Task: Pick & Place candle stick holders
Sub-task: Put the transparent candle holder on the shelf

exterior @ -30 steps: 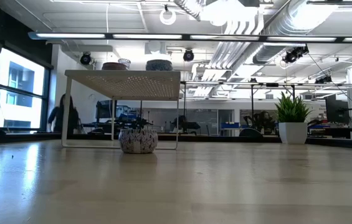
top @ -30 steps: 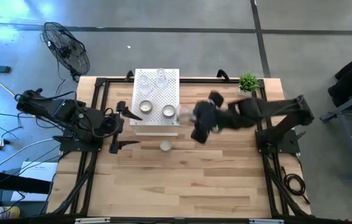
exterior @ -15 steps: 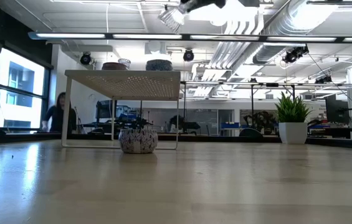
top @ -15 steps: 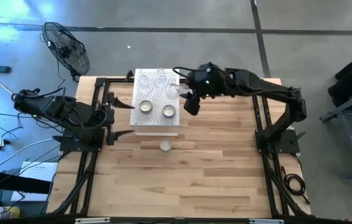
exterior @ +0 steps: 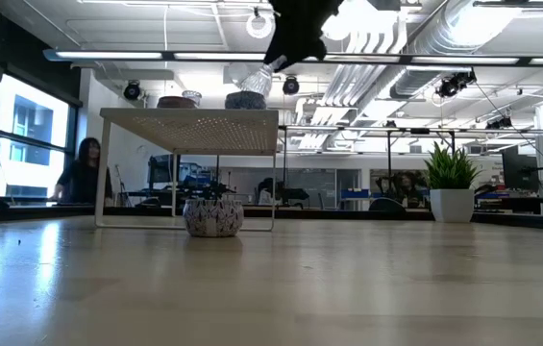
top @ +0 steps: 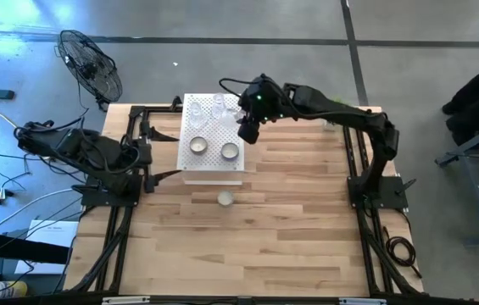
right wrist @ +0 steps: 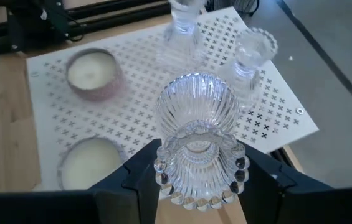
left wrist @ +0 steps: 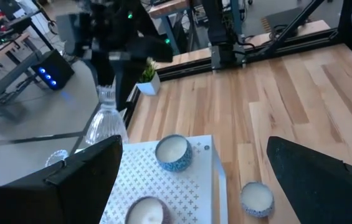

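My right gripper (top: 242, 129) is shut on a clear ribbed glass candle stick holder (right wrist: 195, 124) and hangs over the far right part of the white perforated box (top: 212, 165). In the low view the holder (exterior: 256, 79) is just above the box top. On the box stand two clear glass holders (top: 208, 108) and two round coloured cups with white centres (top: 198, 145) (top: 230, 152). Another round cup (top: 225, 198) sits on the table in front of the box. My left gripper (top: 164, 155) waits open at the box's left side. My right gripper pinches the glass holder between its two fingers (right wrist: 139, 174) at the beaded ring end (right wrist: 198, 175). The fingers slant down from the table's right side. The holder is lifted clear of the box, its ribbed cup pointing away from the wrist and downward.
A small green potted plant (top: 337, 112) stands at the table's far right. Black frame rails (top: 353, 169) run along both sides of the table. The near half of the wooden table (top: 247, 246) is bare. A person (exterior: 81, 173) is in the room behind.
My right gripper has swung with the glass holder from the table's right middle toward the far left, ending over the box's far right part and coming down into the low view. My left gripper has drawn back a little toward the table's left edge.
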